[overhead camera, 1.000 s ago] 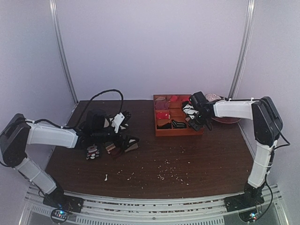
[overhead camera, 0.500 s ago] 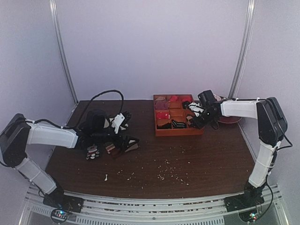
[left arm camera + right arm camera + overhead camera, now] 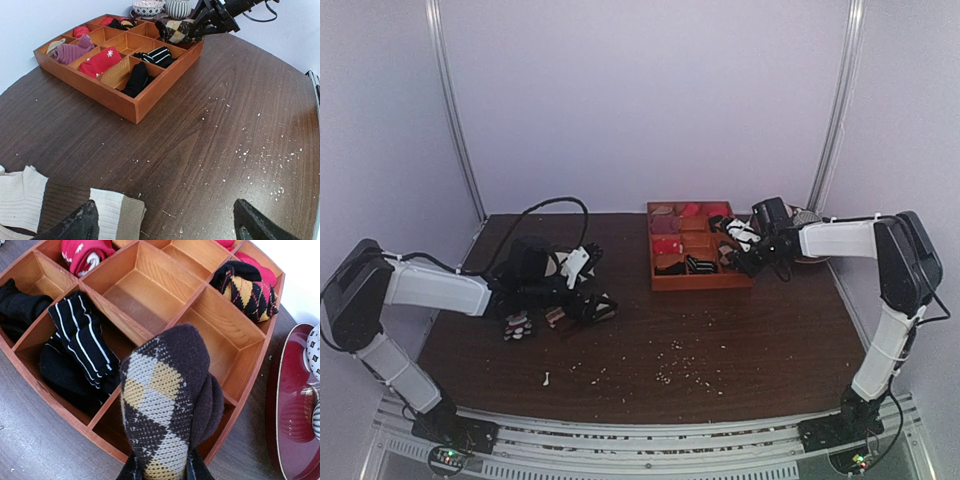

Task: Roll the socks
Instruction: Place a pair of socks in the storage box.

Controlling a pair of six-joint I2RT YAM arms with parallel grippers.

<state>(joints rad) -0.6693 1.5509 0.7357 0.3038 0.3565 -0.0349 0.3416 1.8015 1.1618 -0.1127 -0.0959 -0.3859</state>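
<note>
The right tool (image 3: 164, 471), pinching the rolled socks (image 3: 167, 390), has swung rightward over the tray's (image 3: 65, 407) end compartments; release seems next. The left tool (image 3: 165, 227) hangs spread.

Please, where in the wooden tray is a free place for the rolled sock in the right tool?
Bare: the middle compartment, bordered by the red socks and the striped socks, and the outer compartment between the rolled sock and the yellow argyle pair. The side with the black socks is crowded.
</note>
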